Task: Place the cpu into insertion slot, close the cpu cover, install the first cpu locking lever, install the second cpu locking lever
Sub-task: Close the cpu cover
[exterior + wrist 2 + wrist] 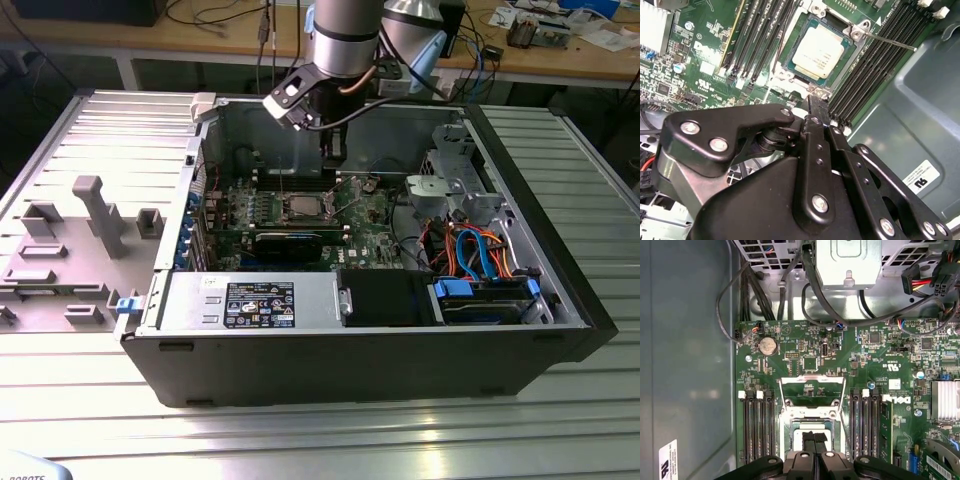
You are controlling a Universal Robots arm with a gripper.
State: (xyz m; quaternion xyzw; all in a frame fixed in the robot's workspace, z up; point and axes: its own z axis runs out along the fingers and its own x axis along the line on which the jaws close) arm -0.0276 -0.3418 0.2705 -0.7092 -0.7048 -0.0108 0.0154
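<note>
Nearest you in the exterior view lies the ribbed metal table [320, 440], with the open computer case [350, 370] resting on it. Inside, the gripper [333, 155] hangs above the green motherboard [372, 238], close to the cpu [303, 207] at the board's middle.

In the second wrist view you see the gripper [816, 107] with its fingers pressed together and nothing between them, near the insertion slot [846, 61]. The cpu [821, 51] lies flat inside that slot. A thin locking lever [890, 42] juts from the slot's corner across the memory slots [875, 70].

In the first wrist view the cpu cover [812, 379] stands open beyond the slot, and you can see green board through its opening. The joined fingertips hide part of the cpu [813, 426].
</note>
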